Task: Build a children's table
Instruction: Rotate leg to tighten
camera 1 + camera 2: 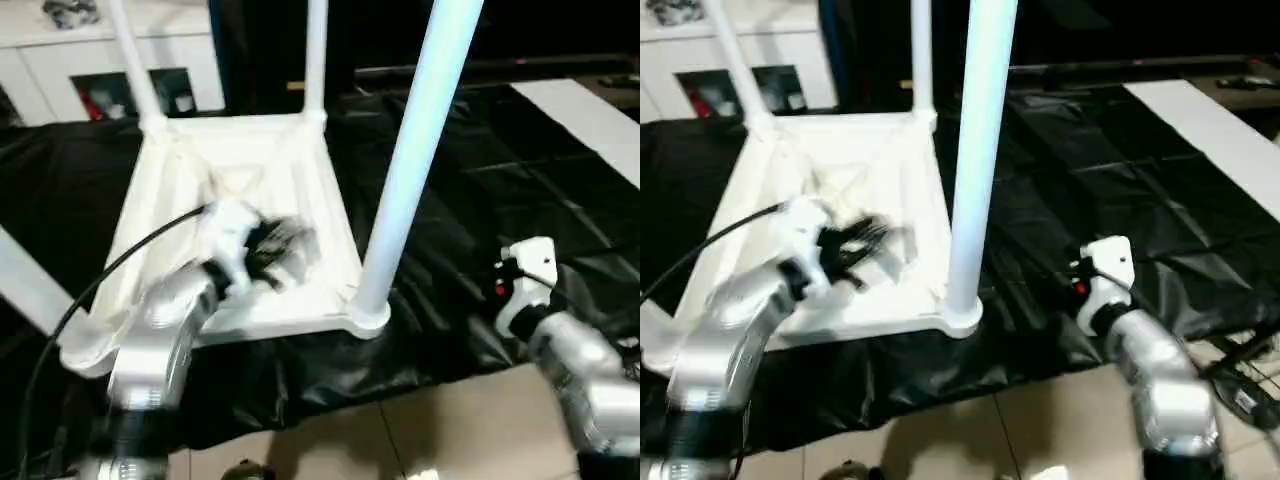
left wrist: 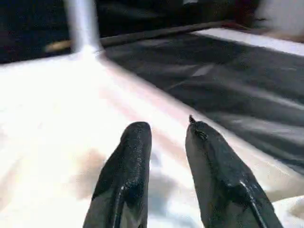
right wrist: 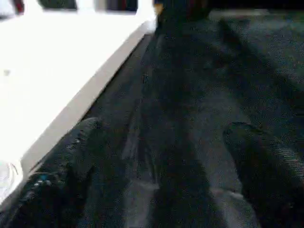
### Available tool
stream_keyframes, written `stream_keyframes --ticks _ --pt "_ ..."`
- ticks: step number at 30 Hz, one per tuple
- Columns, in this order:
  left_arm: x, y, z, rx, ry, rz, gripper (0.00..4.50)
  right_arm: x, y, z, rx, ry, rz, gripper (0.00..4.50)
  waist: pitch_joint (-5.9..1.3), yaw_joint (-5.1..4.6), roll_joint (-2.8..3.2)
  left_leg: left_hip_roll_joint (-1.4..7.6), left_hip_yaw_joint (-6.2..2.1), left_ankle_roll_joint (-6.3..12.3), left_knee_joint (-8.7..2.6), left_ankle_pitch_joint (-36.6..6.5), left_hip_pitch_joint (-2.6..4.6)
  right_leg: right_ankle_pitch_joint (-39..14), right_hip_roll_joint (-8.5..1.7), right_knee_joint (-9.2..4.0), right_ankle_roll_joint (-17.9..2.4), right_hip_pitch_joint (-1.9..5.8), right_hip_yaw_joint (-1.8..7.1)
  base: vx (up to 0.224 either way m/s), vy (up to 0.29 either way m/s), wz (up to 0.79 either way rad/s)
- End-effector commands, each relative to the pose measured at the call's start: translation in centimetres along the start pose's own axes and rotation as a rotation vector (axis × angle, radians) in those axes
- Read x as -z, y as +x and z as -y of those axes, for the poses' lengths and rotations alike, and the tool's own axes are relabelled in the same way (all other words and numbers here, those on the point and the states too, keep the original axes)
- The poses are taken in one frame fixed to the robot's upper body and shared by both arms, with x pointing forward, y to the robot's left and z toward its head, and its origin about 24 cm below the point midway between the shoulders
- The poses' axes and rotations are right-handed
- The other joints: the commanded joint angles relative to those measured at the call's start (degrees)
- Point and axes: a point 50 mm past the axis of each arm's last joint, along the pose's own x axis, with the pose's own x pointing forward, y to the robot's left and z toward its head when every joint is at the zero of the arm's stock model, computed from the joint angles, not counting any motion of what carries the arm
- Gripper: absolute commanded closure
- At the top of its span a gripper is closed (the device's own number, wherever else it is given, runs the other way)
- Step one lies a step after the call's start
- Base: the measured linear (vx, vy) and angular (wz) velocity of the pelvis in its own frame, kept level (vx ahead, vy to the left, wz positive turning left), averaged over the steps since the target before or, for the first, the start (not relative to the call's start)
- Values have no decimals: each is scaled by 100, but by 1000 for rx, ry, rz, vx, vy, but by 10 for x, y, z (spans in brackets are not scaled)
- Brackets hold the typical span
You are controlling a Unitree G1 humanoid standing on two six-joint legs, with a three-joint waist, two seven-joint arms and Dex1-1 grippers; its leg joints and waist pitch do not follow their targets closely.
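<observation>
Lying upside down on the black worktop [image 1: 480, 250], the children's table [image 1: 250, 160] has four legs upright; left gripper [image 2: 168, 137] slightly parted, empty; right gripper [image 3: 161, 156] wide, empty.

upturned table [image 1: 300, 160], L gripper [image 1: 285, 250] over it
</observation>
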Motion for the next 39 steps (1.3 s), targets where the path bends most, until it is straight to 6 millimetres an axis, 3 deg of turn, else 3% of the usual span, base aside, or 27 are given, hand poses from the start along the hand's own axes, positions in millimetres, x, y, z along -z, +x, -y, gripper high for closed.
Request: stream_keyframes --ticks 1,7,8,9,10,11,12,13,14,15,16,17,18,19,20,21,22,23,25,26,27,28,29,31,33,35,39 --pt "3 -15 -10 -141 -16 60 275 -1 -3 -6 69 -31 16 0 -321 -2 -116 314 -179 171 -405 -1230 87 -1510 -368 -514 -796 203 225 0 0 0" --pt "23 -39 -4 -297 17 15 275 13 -6 -20 70 -66 -5 0 -297 -9 -106 348 -208 -5 -461 -1775 149 -1730 -321 -559 -565 124 242 0 0 0" --pt "22 -41 -1 -332 33 15 275 13 -5 -21 62 -73 -11 0 -252 2 -128 306 -415 66 -586 -1894 -45 -1559 -302 -441 -590 274 18 0 0 0" --pt "22 -41 0 -340 41 15 275 12 -4 -21 60 -81 -7 0 -276 -33 -26 364 -642 182 -651 -2204 -56 -1285 -252 -408 -626 326 -147 -13 -13 32" --pt "20 -42 1 -359 70 14 275 10 -4 -20 64 -94 2 0 -267 -129 74 561 -955 268 -726 -2662 38 -907 -135 -299 -895 299 -261 -9 -49 57" --pt "19 -43 2 -366 87 13 275 10 -4 -19 67 -98 5 0 -249 -226 172 734 -1336 407 -875 -3024 75 -931 -8 -6 -1078 298 -349 -9 -49 57" --pt "19 -43 2 -366 87 13 275 10 -4 -19 67 -98 5 0 -249 -226 172 734 -1336 407 -875 -3024 75 -931 -8 -6 -1078 298 -349 -10 -99 58" --pt "20 -46 3 -382 70 27 275 10 -5 -15 94 -96 3 0 -205 -307 124 735 -1700 677 -992 -3304 132 -1271 66 342 -1219 203 -264 -7 -148 64" --pt "19 -49 3 -395 48 62 275 10 -6 -12 110 -93 8 0 -224 -334 44 746 -1704 743 -969 -3230 186 -1241 45 359 -1224 145 -166 -7 -148 64" --pt "19 -52 2 -414 40 74 275 11 -7 -8 134 -63 5 0 -232 -391 31 883 -1498 821 -923 -2868 268 -1021 -85 273 -1400 86 -24 7 -212 52" --pt "19 -55 3 -412 46 82 275 13 -7 -6 151 -58 -5 0 -230 -381 -98 756 -1366 1024 -814 -2625 184 -887 -190 141 -1569 151 64 -5 -251 28" --pt "19 -59 6 -401 67 83 275 15 -8 -3 167 -70 -22 0 -171 -202 -281 -113 -670 812 -62 -1964 -97 -1550 -536 -691 -1768 229 325 -5 -251 28" --pt "19 -61 7 -402 71 80 275 15 -8 -2 166 -76 -23 0 -189 39 -421 -189 -461 435 467 -635 -69 -3205 -901 -859 -697 326 468 2 -224 -1" --pt "20 -63 7 -408 73 76 275 16 -9 -3 158 -72 -22 0 -222 211 -496 -128 -511 278 458 -413 -365 -3701 -884 -736 843 548 654 4 -178 -14" --pt "21 -65 7 -410 74 74 275 16 -9 -4 153 -70 -21 0 -251 292 -487 -100 -556 336 463 -558 -374 -3586 -937 -683 1277 556 755 4 -178 -14" --pt "21 -68 9 -413 78 71 275 17 -10 -6 142 -66 -20 0 -276 354 -474 -77 -666 510 577 -856 -365 -2949 -1133 -622 1476 561 945 -16 -126 3" --pt "22 -69 10 -412 83 69 275 17 -10 -7 135 -64 -19 0 -300 371 -497 -99 -716 578 675 -901 -424 -2545 -1214 -612 1322 619 1010 -3 -73 7" --pt "23 -73 8 -423 102 58 275 18 -11 -8 125 -64 -19 0 -271 377 -474 -132 -838 580 815 -919 -477 -1599 -1310 -593 815 651 1060 -3 -73 7" --pt "23 -78 5 -447 122 51 275 20 -12 -11 114 -62 -21 0 -234 399 -408 -184 -881 320 760 -619 -363 -654 -1146 -606 -157 616 812 0 0 0" --pt "23 -82 0 -471 116 62 275 21 -14 -13 96 -43 -22 0 -210 411 -333 -114 -859 200 477 -388 -204 -510 -873 -617 -836 541 610 0 0 0" --pt "22 -84 -2 -486 109 72 246 22 -15 -14 85 -28 -23 0 -240 411 -189 49 -789 366 95 -310 -45 -704 -618 -586 -1298 556 417 -18 115 8" --pt "20 -91 -7 -533 117 94 246 25 -18 -16 65 -24 -34 0 -200 360 -110 167 -774 519 -89 -366 71 -956 -499 -591 -1366 490 286 -15 147 10" --pt "18 -96 -10 -560 134 106 242 26 -20 -16 47 -22 -39 0 -314 201 80 611 -908 1021 -371 -1013 372 -858 -148 -211 -1292 305 47 -15 147 10" --pt "17 -102 -11 -587 143 116 237 26 -23 -17 24 -26 -39 0 -259 99 110 723 -920 922 -492 -1602 300 -601 -135 -127 -1139 287 31 -19 144 8" --pt "17 -105 -11 -603 146 123 213 26 -24 -17 8 -29 -38 0 -222 35 46 599 -815 360 -545 -2404 246 -466 -299 -286 -994 353 133 -27 126 5" --pt "16 -114 -10 -643 136 148 203 27 -31 -18 -89 -65 -50 0 -173 -12 -37 381 -610 -198 -512 -2906 220 -1693 -453 -497 -882 357 232 -31 77 0" --pt "15 -121 -6 -672 123 186 163 23 -42 -16 -236 -88 -67 0 -147 -45 -100 368 -555 -220 -493 -2889 182 -2539 -500 -608 -555 316 252 -7 16 -1"
